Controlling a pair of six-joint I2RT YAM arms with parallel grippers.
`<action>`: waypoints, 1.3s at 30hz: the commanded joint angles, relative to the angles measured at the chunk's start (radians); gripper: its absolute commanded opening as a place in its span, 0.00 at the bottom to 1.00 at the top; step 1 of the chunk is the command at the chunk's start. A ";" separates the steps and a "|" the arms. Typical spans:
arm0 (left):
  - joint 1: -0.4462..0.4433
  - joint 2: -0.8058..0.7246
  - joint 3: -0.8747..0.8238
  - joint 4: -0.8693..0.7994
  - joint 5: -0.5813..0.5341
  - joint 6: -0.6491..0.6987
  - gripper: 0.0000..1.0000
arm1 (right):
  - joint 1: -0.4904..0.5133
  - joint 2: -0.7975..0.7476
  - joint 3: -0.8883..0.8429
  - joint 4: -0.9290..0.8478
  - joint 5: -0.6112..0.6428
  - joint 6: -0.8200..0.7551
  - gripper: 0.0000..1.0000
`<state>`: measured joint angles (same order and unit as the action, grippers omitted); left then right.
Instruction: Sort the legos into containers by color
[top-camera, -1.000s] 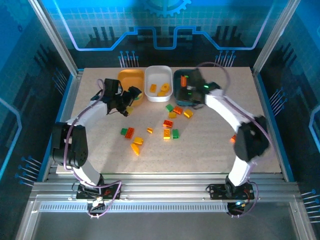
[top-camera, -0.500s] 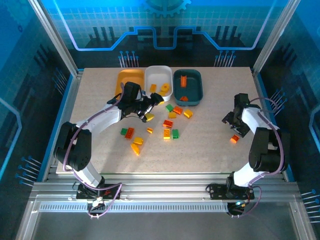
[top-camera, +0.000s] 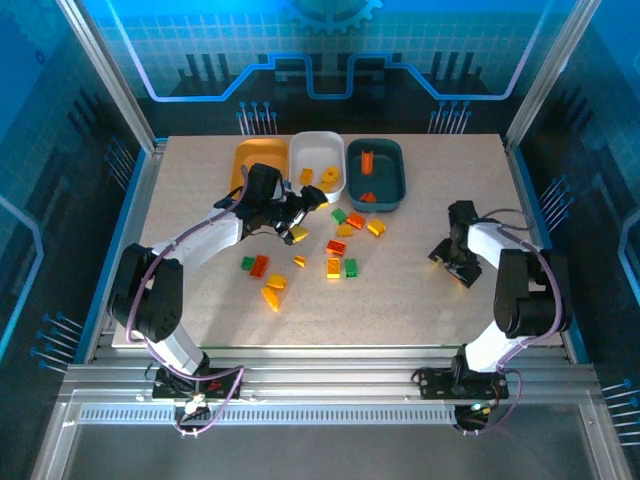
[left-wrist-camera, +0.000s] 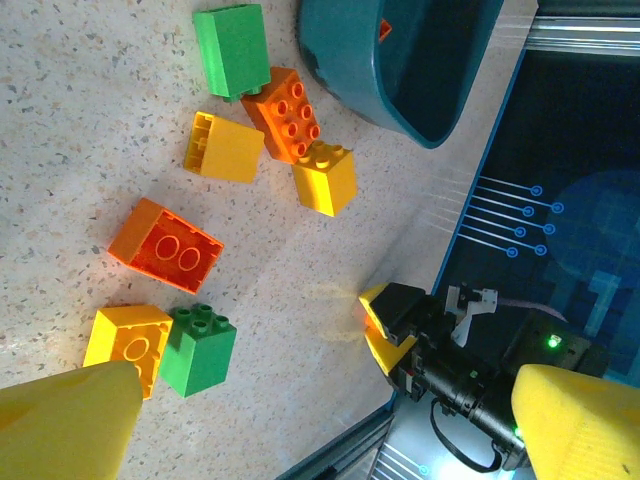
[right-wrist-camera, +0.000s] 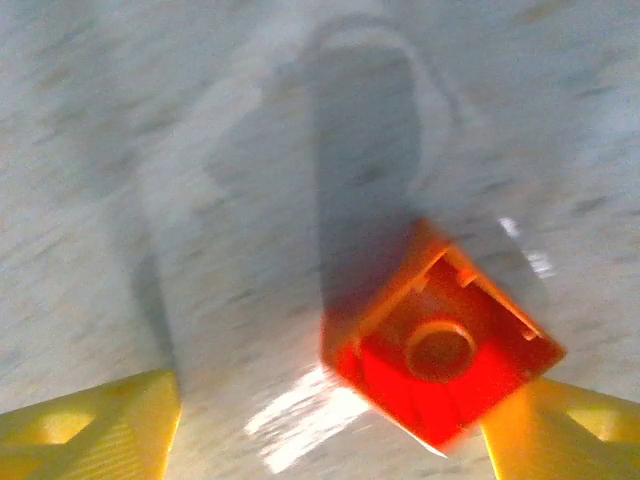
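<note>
Your right pincer (right-wrist-camera: 325, 430) is spread wide, with an orange-red lego (right-wrist-camera: 435, 345) lying on the bench (right-wrist-camera: 150, 150) between the fingers, up close to the one on the right of the wrist view. That shot's blurry, so I can't tell if they actually touch. This pincer is out on the right side of the bench, well apart from everything else, with bare surface all round and the right edge near.

Your left pincer (left-wrist-camera: 320, 425) is gaping wide and empty, just near of the white tray (top-camera: 318, 150) and just left of the loose legos (top-camera: 336, 247) mid-bench. The orange tray (top-camera: 262, 152), white tray and teal tray (top-camera: 388, 172) line up along the far edge. There are yellow legos (top-camera: 327, 178) in the white one and orange-red pieces (top-camera: 367, 160) in the teal one. The near strip of the bench is open.
</note>
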<state>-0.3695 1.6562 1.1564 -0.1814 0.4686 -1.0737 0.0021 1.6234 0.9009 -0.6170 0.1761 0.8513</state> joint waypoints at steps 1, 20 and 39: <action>0.004 -0.004 0.006 -0.018 0.005 0.016 0.97 | 0.096 -0.019 0.091 0.003 -0.044 0.018 0.79; 0.014 -0.004 0.008 -0.021 0.005 0.019 0.97 | -0.030 0.138 0.127 -0.048 -0.015 -0.116 0.77; 0.041 0.008 0.005 -0.040 -0.021 0.035 0.97 | 0.218 0.015 0.224 0.065 0.042 -0.176 0.29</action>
<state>-0.3389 1.6562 1.1564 -0.1890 0.4648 -1.0691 0.1238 1.6772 1.0504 -0.6182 0.2092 0.7223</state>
